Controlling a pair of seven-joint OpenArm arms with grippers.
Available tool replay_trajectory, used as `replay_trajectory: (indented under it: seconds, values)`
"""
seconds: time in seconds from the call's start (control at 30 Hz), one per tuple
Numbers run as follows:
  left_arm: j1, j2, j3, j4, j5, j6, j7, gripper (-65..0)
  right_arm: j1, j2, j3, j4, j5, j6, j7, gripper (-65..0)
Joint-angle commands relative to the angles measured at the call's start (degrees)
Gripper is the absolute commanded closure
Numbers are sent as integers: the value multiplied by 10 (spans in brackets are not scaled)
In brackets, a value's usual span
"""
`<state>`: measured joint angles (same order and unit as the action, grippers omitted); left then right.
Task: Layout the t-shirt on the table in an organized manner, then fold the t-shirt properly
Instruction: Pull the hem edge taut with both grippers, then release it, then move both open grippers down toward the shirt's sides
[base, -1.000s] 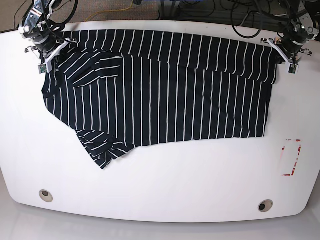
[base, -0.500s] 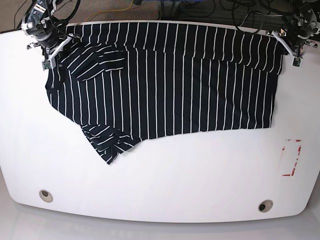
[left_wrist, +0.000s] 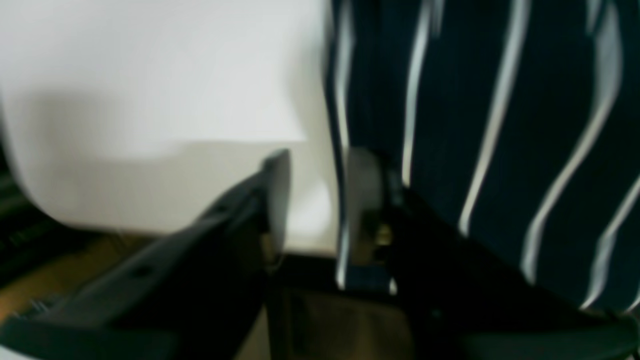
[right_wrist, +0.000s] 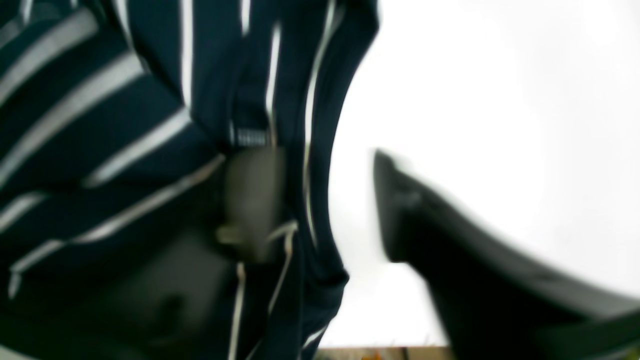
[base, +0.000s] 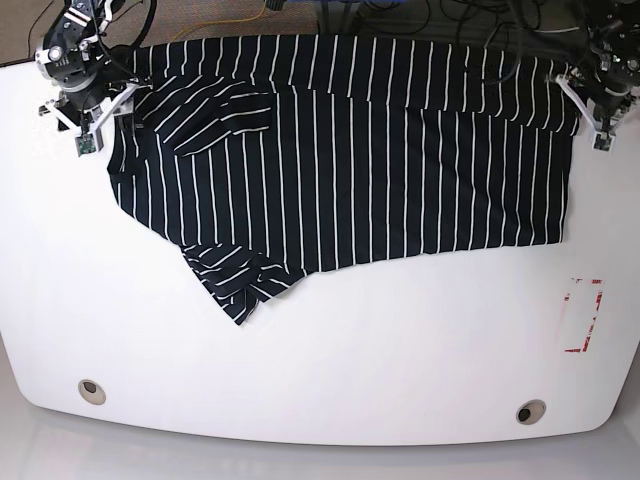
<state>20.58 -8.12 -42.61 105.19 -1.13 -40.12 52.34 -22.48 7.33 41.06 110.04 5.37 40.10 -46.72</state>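
The t-shirt (base: 350, 160) lies spread across the far half of the tabletop (base: 320, 360), its top edge at or just over the far rim. It is not flat yet: one sleeve is folded over near the far corner by the right arm, and a bunched sleeve sticks out at the near edge.

Left gripper (left_wrist: 312, 200): jaws parted, with a gap between the pads. The shirt's edge lies against the inner pad but is not pinched.

Right gripper (right_wrist: 325, 200): jaws parted wide. One finger (right_wrist: 252, 200) is above the fabric, while the other sits clear over bare tabletop. Neither is gripping anything.

Risks from here:
- The cloth below the right finger could snag if that arm comes back down, dragging that corner and re-wrinkling it.
- With the top edge this close to the rim, unpinned fabric could slide off the back.
- Folding now would trap both crumpled sleeves and give a lopsided fold, so they likely need flattening first.
- Both wrist views are blurred, so any contact call is uncertain.
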Motion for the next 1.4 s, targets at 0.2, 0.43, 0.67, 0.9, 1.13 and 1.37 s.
replay_trajectory:
  seconds: [0.2, 0.43, 0.67, 0.9, 1.13, 1.37]
  values:
    - [-33, -9, -6, 35, -1, 1, -2, -386, 43, 9, 5, 21, 2, -1, 8, -514]
    - [-82, -17, -2, 39, 1, 1, -2, -388, 133, 11, 0, -12, 2, -1, -28, -512]
    - [-141, -21, 27, 37, 3, 1, -2, -386, 251, 12, -4, -99, -33, -1, -51, -510]
    - [-206, -20, 67, 29, 12, 1, -2, -386, 360, 11, -34, -218, -97, -1, -36, -510]
    - [-270, -19, 121, -14, 42, 1, -2, -386, 431, 12, -57, -340, -131, -1, 24, -510]
    - [-321, -18, 132, -61, 56, 1, -2, -386, 482, 12, -58, -448, -145, -1, 61, -510]
